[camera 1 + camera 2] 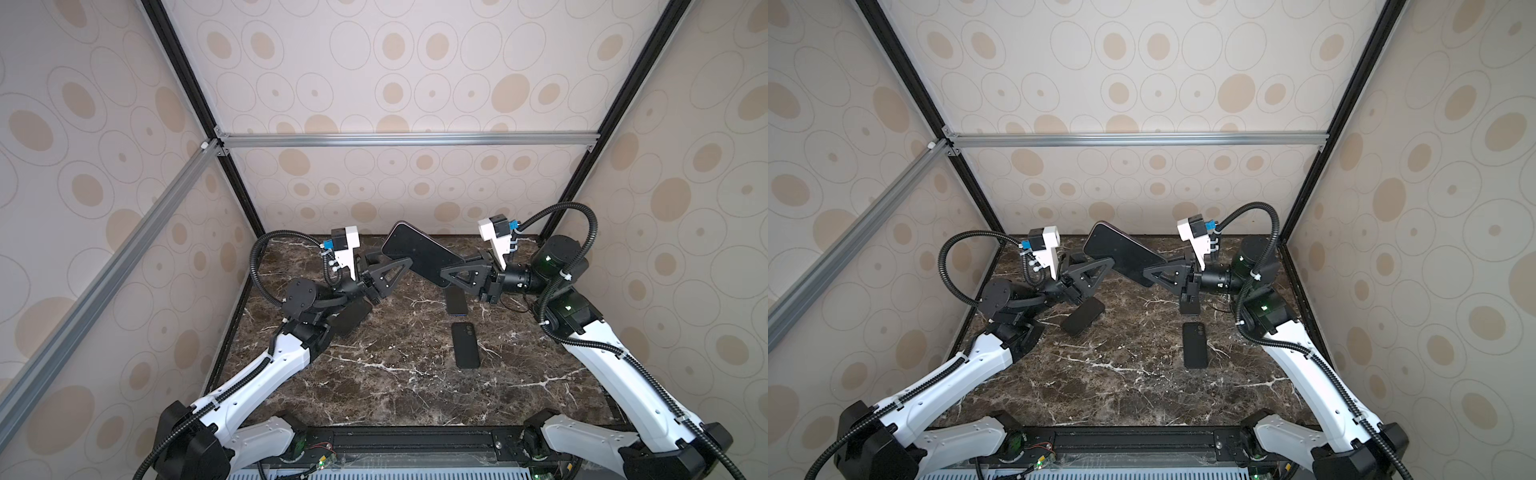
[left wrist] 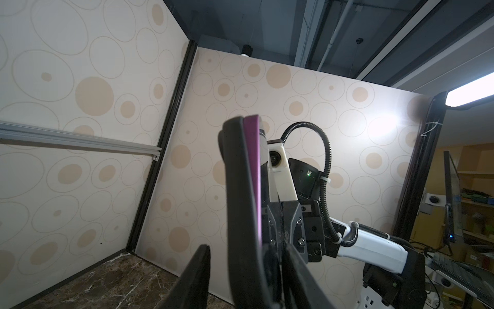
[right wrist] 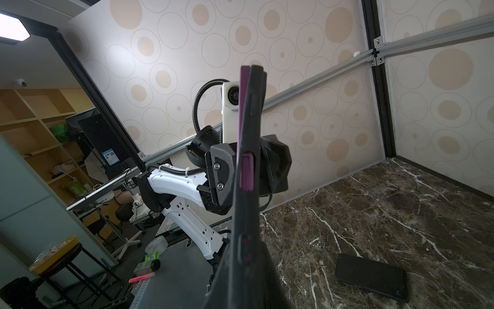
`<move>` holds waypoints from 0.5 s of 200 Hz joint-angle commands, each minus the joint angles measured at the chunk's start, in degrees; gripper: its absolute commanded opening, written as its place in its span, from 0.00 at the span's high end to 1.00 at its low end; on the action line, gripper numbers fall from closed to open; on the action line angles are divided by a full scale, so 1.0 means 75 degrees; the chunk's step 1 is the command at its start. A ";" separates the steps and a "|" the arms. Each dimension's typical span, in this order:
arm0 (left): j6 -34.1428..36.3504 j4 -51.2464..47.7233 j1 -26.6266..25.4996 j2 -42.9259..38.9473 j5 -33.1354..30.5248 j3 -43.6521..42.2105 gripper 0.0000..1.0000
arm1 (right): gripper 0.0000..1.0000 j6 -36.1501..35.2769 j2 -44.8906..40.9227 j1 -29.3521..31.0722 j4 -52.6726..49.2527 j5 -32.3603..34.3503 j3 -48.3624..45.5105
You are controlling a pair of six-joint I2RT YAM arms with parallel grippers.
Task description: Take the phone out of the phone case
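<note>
A purple phone (image 2: 252, 174) sits in a black phone case (image 2: 235, 187) and is held in the air, tilted, in both top views (image 1: 419, 253) (image 1: 1123, 253). My right gripper (image 1: 451, 274) (image 3: 247, 254) is shut on its lower right end. My left gripper (image 1: 401, 268) (image 2: 246, 248) stands open around its lower left edge. One finger (image 2: 195, 278) is clear of the case, and the other (image 2: 296, 275) lies against the phone's side. At the top corner the purple edge shows beside the case rim (image 3: 254, 107).
A black phone or case (image 1: 466, 345) (image 1: 1195, 345) (image 3: 371, 278) lies flat on the marble table (image 1: 395, 386). Another (image 1: 456, 300) lies under my right gripper. A third (image 1: 351, 316) (image 1: 1084, 316) lies beside my left arm. Patterned walls enclose three sides.
</note>
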 commanded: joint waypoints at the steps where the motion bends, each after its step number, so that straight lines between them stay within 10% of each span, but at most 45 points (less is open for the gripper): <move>1: 0.0224 0.0000 0.0093 -0.0110 0.0393 0.0386 0.58 | 1.00 -0.0538 -0.0153 -0.0062 -0.0300 -0.0563 0.0451; 100: -0.0078 0.0431 0.0227 -0.0065 0.0749 0.0358 0.59 | 1.00 -0.1847 -0.0293 -0.0696 -0.2353 -0.1056 0.0948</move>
